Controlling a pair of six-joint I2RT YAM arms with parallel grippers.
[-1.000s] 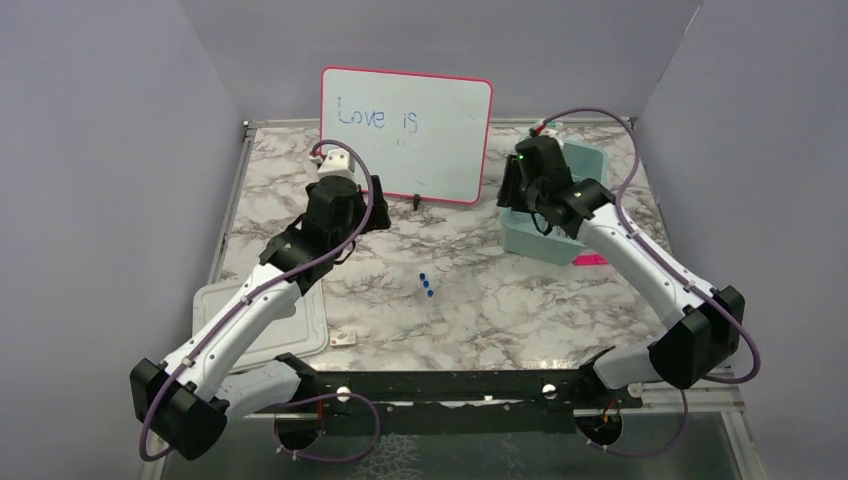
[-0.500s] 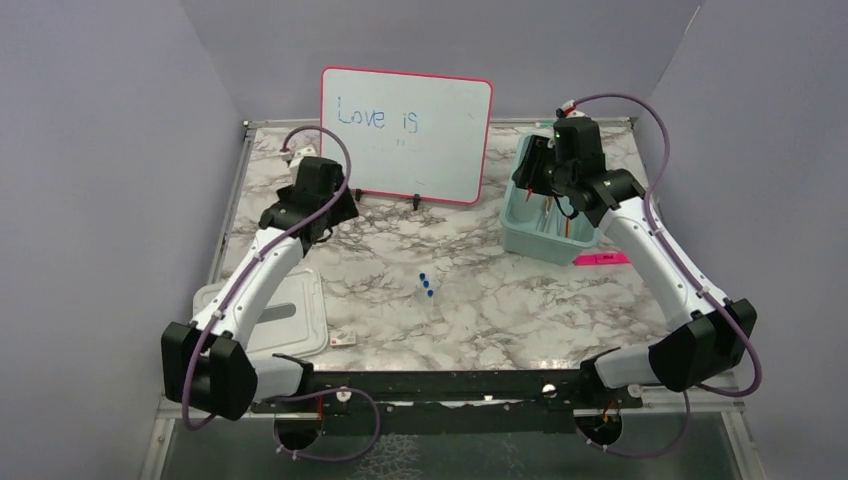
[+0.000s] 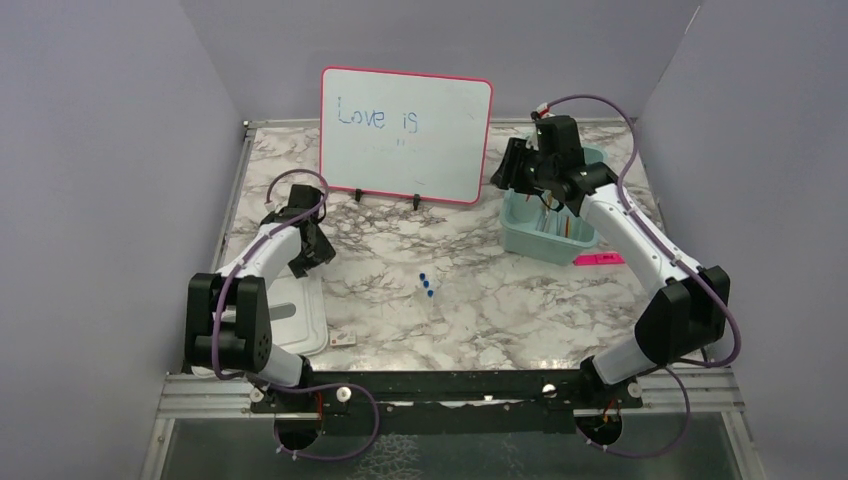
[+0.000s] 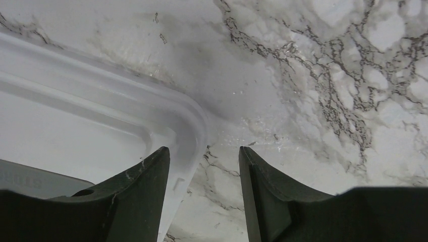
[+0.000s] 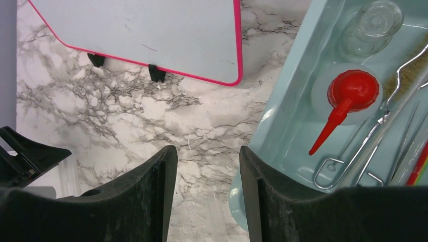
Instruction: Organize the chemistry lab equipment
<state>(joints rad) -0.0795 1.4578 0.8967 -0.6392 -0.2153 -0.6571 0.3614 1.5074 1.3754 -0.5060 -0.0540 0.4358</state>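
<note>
1. Marble table, lilac walls, whiteboard standing at the far edge. The rack of blue-capped tubes stands alone mid-table, not yet put away. The bottle with the red nozzle, glass beaker and metal tongs lie inside the pale blue bin at far right.
2. Risk, left side: the left gripper hangs low over the corner of the white lid, fingers about half apart and empty. The lid's rim runs under one finger. If they close here they could pinch that rim and drag or flip the lid.
3. Risk, right side: the right gripper sits between the bin's left wall and the whiteboard, fingers moderately apart, holding nothing. A swing to the left could knock the board's feet. A drop to the right could catch the bin's wall and tip it.
4. Risk, tubes: the rack looks light and narrow, so an off-centre grasp could topple it.
5. Pose, left arm: folded tight, elbow drawn back toward its base, wrist pointing down at near left.
6. Pose, right arm: stretched far, wrist bent left over the bin's far-left corner.
</note>
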